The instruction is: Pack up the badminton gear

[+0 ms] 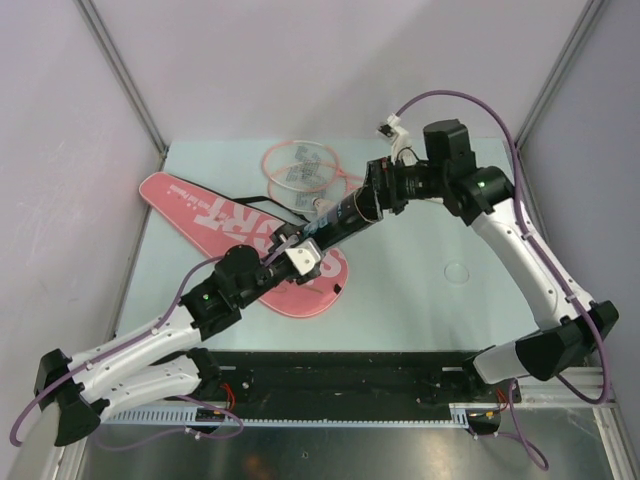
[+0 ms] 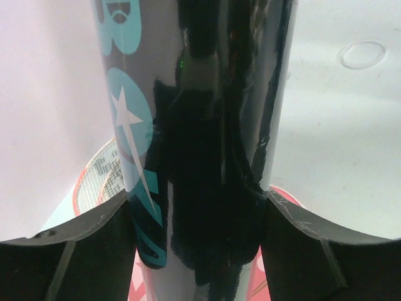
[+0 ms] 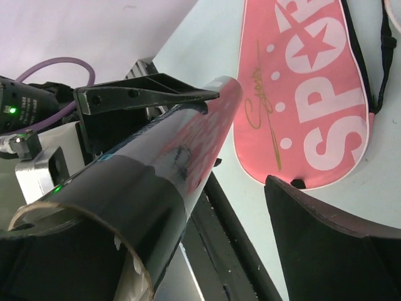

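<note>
The dark glossy tube (image 1: 345,215) with teal lettering hangs slanted above the pink bag (image 1: 215,215). My left gripper (image 1: 298,252) is shut on its lower end; in the left wrist view both fingers press the tube (image 2: 207,125) at the gripper (image 2: 199,204). My right gripper (image 1: 380,195) is open at the tube's upper, open end (image 3: 156,169). One finger (image 3: 326,251) stands well clear of it and the other is hidden. White bits show inside the mouth. Two pink-framed rackets (image 1: 300,168) lie behind the bag. A small white thing (image 1: 320,204), maybe a shuttlecock, lies beside them.
The bag's black strap (image 1: 270,192) trails toward the rackets. A round mark (image 1: 457,270) sits in the table right of the bag. A black rail (image 1: 330,375) runs along the near edge. Pale walls close in on the left, back and right.
</note>
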`<state>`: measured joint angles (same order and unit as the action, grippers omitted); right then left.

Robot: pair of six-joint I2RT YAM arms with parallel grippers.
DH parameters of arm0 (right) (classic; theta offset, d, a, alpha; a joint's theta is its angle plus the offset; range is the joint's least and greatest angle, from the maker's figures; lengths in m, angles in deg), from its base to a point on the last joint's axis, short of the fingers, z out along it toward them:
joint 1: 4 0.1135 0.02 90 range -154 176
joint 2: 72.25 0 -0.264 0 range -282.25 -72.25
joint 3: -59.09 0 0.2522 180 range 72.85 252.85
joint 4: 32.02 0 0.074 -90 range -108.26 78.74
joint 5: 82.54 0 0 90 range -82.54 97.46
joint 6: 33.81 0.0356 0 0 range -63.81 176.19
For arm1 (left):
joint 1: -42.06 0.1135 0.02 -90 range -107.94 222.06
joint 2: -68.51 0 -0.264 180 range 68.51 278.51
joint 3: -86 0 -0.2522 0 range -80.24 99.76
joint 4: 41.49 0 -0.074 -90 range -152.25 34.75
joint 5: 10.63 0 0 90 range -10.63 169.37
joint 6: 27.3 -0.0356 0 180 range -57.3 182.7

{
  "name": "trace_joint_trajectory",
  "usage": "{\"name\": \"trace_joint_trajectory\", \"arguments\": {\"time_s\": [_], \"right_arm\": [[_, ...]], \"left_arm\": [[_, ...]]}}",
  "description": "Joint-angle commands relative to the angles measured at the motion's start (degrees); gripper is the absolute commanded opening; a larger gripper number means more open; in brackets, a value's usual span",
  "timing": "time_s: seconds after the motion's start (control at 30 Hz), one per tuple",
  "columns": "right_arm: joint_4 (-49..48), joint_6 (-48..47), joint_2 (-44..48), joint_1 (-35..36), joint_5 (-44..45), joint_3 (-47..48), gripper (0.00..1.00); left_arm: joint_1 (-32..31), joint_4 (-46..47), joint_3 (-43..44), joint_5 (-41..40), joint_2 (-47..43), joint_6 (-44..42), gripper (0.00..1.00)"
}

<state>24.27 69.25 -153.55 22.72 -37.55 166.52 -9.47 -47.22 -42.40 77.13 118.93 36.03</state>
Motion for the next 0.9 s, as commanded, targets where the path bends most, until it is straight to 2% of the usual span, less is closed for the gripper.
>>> {"name": "trace_joint_trajectory", "arguments": {"time_s": [0.0, 0.1, 0.13, 0.27, 0.3, 0.37, 0.47, 0.5, 0.57, 0.6, 0.67, 0.77, 0.87], "right_arm": [[-2.4, 0.7, -1.8, 0.8, 4.1, 0.2, 0.87], [-6.1, 3.4, 1.8, -3.7, 2.0, 0.4, 0.90], [-7.2, 4.2, 2.9, -6.1, 1.5, 0.2, 0.94], [-14.6, 9.8, 9.6, -10.9, 0.2, -3.1, 0.99], [-17.5, 10.5, 10.4, -11.2, 1.4, -5.6, 1.00], [-20.8, 12.2, 12.6, -11.7, 3.7, -8.3, 1.00], [-25.5, 17.8, 14.7, -11.7, 13.9, -13.4, 1.00], [-27.6, 20.2, 15.9, -11.3, 24.6, -15.1, 1.00], [-31.0, 27.0, 16.2, -9.4, 34.8, -23.1, 1.00], [-38.2, 28.9, 15.6, -6.3, 39.0, -26.1, 0.99], [-44.8, 32.4, 10.0, -3.3, 41.1, -31.2, 0.97], [-55.7, 32.8, -0.3, 0.6, 42.1, -31.4, 0.94], [-65.0, 32.0, -10.9, 2.4, 42.6, -31.3, 0.86]], "left_arm": [[-0.7, 7.3, 2.4, 0.7, -1.6, -0.2, 0.10], [-0.8, 7.3, 2.9, -2.2, -1.2, 0.1, 0.09], [-0.8, 7.3, 3.2, -3.7, -0.8, 0.7, 0.08], [-0.7, 9.2, 4.3, -20.6, 1.5, 1.3, 0.05], [-0.6, 9.5, 5.0, -29.0, 2.1, 1.2, 0.05], [-0.3, 10.0, 5.4, -33.7, 3.5, 0.7, 0.06], [0.5, 10.3, 6.0, -39.5, 4.0, 1.4, 0.08], [1.2, 10.4, 6.2, -41.9, 4.0, 1.5, 0.08], [2.4, 10.7, 6.4, -43.6, 3.3, 2.7, 0.09], [3.9, 10.6, 6.1, -43.6, 2.6, 3.6, 0.10], [5.5, 10.7, 5.5, -40.1, 0.0, 6.5, 0.12], [7.0, 10.9, 4.7, -37.3, -1.7, 8.0, 0.13], [7.0, 10.8, 4.5, -35.7, -2.1, 8.1, 0.13]]}}
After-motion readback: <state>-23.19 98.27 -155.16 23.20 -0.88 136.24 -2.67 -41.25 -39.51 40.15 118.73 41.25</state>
